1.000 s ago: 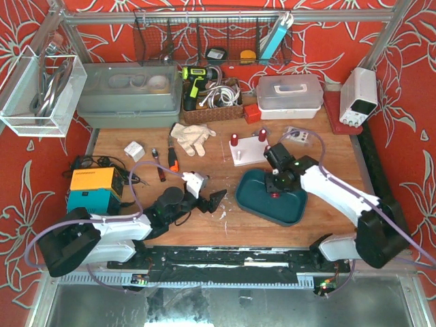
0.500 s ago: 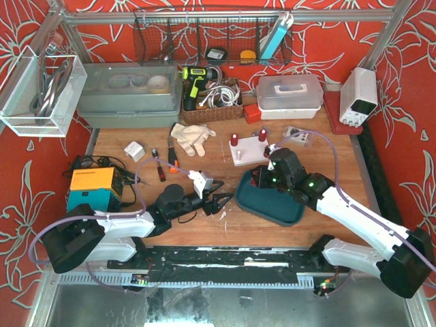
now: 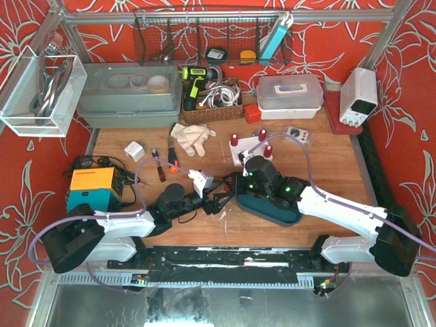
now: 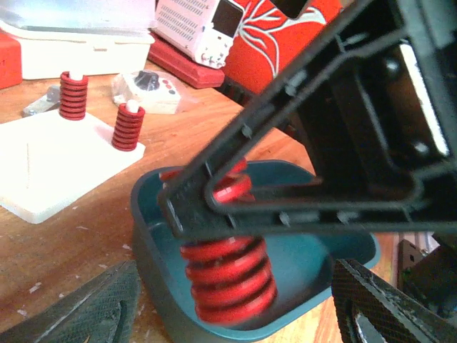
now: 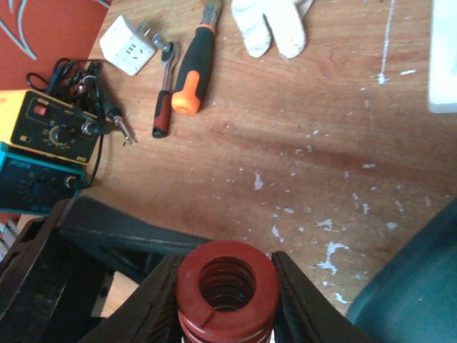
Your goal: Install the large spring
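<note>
Lg spring (image 5: 251, 269) in R claw (image 5: 226, 294)

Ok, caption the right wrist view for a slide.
Right gripper clamps the large red spring above the scuffed wooden table.

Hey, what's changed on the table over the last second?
The right claw, shut on the large spring, swung left from over the middle of the teal tray to its left edge, close to the left claw, which edged slightly right and is open. The white base plate and the glove stayed put.
</note>
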